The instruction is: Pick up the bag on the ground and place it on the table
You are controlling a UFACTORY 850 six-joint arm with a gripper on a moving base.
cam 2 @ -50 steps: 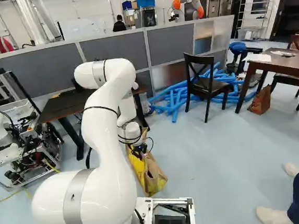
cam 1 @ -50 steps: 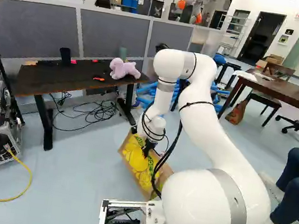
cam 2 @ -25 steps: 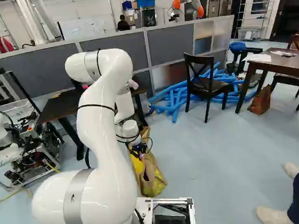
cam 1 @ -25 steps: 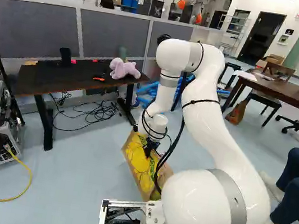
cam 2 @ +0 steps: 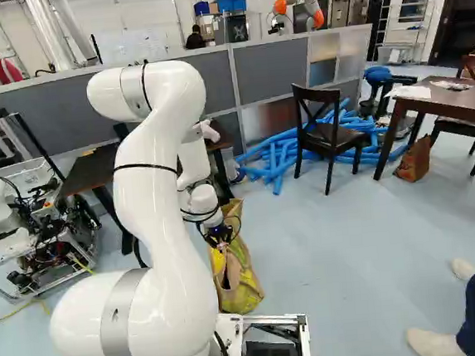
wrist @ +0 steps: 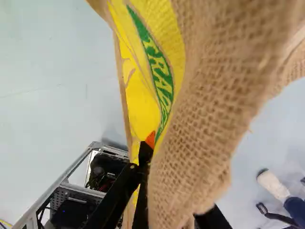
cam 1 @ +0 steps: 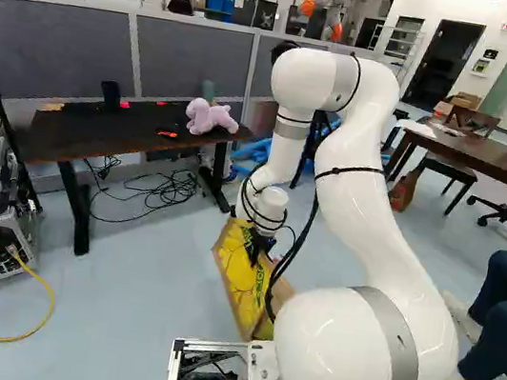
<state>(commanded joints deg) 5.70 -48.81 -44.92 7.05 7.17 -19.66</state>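
Because the hand (cam 1: pixel 257 252) pinches just a floppy fold of the burlap bag (wrist: pixel 209 109), swinging weight could drag it loose.

**Free room and obstacles around the bag (cam 1: pixel 238 289)**

Open floor (cam 1: pixel 140 268) ran between the bag and the desk (cam 1: pixel 83 136), whose front edge and legs barred the way lower down. Room lay on the desktop before the black cup (cam 1: pixel 110 96); the plush toy (cam 1: pixel 210 118) and orange tool (cam 1: pixel 167 134) obstructed its right part. A partition (cam 1: pixel 192 60) closed the rear. The base frame (cam 1: pixel 210 345) stood near the bag.
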